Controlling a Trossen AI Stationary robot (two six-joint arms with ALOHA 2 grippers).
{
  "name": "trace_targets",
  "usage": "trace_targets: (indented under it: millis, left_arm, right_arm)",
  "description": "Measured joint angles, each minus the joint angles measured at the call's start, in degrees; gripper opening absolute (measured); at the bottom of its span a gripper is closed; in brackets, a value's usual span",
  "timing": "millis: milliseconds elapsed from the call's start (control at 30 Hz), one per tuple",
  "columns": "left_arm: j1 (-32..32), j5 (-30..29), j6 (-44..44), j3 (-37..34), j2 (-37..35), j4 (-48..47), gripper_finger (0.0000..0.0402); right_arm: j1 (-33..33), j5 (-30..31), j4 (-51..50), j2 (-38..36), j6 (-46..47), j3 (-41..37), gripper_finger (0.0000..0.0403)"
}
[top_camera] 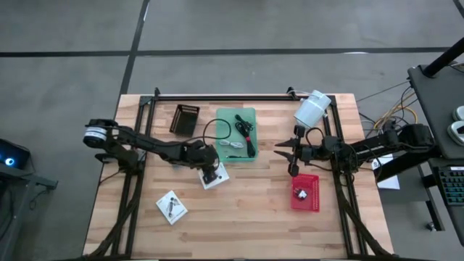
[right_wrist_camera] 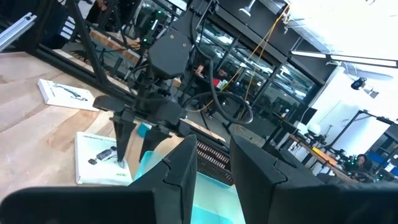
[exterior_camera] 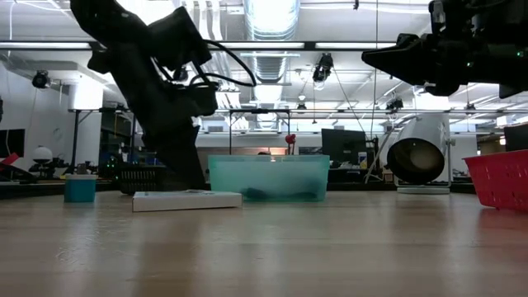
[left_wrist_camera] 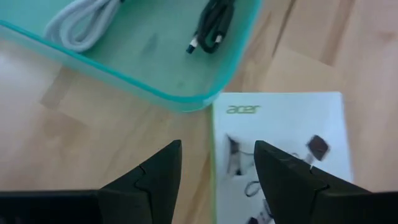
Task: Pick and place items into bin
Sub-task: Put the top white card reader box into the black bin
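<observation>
My left gripper (top_camera: 210, 172) (left_wrist_camera: 217, 165) is open and points down over a white square packet (top_camera: 217, 178) (left_wrist_camera: 280, 124) that lies flat on the table beside the green bin (top_camera: 237, 116). One finger stands over the packet's printed face, the other over bare wood beside the packet's edge. A black cable (left_wrist_camera: 211, 28) and a pale grey cable (left_wrist_camera: 81, 25) lie in the bin. A second white packet (top_camera: 171, 206) lies nearer the table's near edge. My right gripper (top_camera: 288, 156) (right_wrist_camera: 213, 165) is nearly shut and hangs high above the table, right of the bin. My left gripper comes at the packet from above, its fingers astride the packet's edge (left_wrist_camera: 216, 143) on the side nearest the bin. I cannot tell whether either fingertip touches the packet, which lies flat on the table.
A red basket (top_camera: 305, 194) sits near my right gripper, with small things inside. The large white cylinder (top_camera: 312, 109) lies at the far right. A black slotted tray (top_camera: 184, 118) lies left of the bin. Bare wood stretches along the near edge.
</observation>
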Motion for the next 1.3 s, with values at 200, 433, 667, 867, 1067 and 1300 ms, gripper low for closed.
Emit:
trace_targets:
  millis: [200, 433, 667, 867, 1067, 1300]
  left_arm:
    - [0.0, -3.4, 0.0, 0.0, 0.0, -0.1, 0.0185]
    - [0.0, -3.4, 0.0, -0.7, 0.0, -0.5, 0.0185]
    - [0.0, -2.7, 0.0, -0.9, 0.0, -0.2, 0.0185]
    - [0.0, -2.7, -0.1, -1.8, 0.0, 0.0, 0.0185]
    - [0.0, -2.0, -0.1, -1.9, 0.0, 1.8, 0.0185]
    - [0.0, -0.1, 0.2, -2.2, 0.0, 3.8, 0.0185]
  right_arm:
    - [0.0, 0.0, 0.0, 0.0, 0.0, 0.0, 0.0084]
    - [0.0, 0.0, 0.0, 0.0, 0.0, 0.0, 0.0084]
    - [0.0, 0.0, 0.0, 0.0, 0.0, 0.0, 0.0084]
    - [0.0, 0.0, 0.0, 0.0, 0.0, 0.0, 0.0084]
    - [0.0, 0.0, 0.0, 0.0, 0.0, 0.0, 0.0084]
    - [0.0, 0.0, 0.0, 0.0, 0.0, 0.0, 0.0084]
